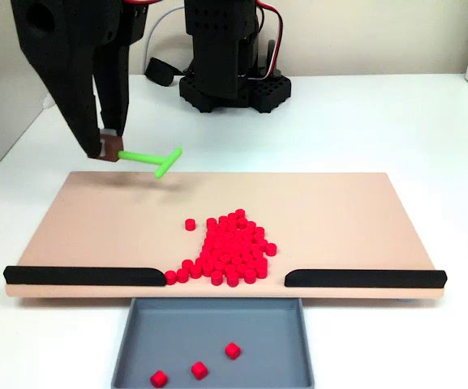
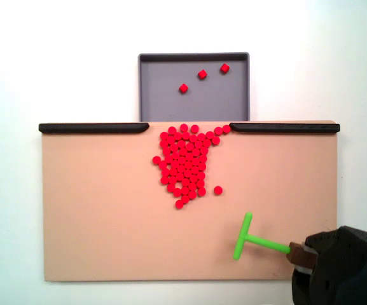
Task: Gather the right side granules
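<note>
White tabletop [image 1: 428, 121] surrounds everything you see, and on it lies a flat tan rectangular board [image 1: 96, 219], its front edge carrying two low black rails [image 1: 83, 275] with a gap between them. Against that gap sits a shallow grey plastic tray [image 1: 136, 348]. At the upper left of a fixed view your black two-finger gripper [image 1: 110, 151] hangs above the board's far left corner, its fingers closed on the brown end of a green T-shaped stick [image 1: 159, 160], whose crossbar points towards the board's middle. The black arm base [image 1: 234, 85] stands behind the board. The tiny bright red plastic granules [image 1: 232, 247] lie heaped at the board's centre, reaching the gap; one [image 1: 191, 224] sits apart, three [image 1: 199, 370] rest in the tray. Only the granule sitting apart lies between stick and heap.
</note>
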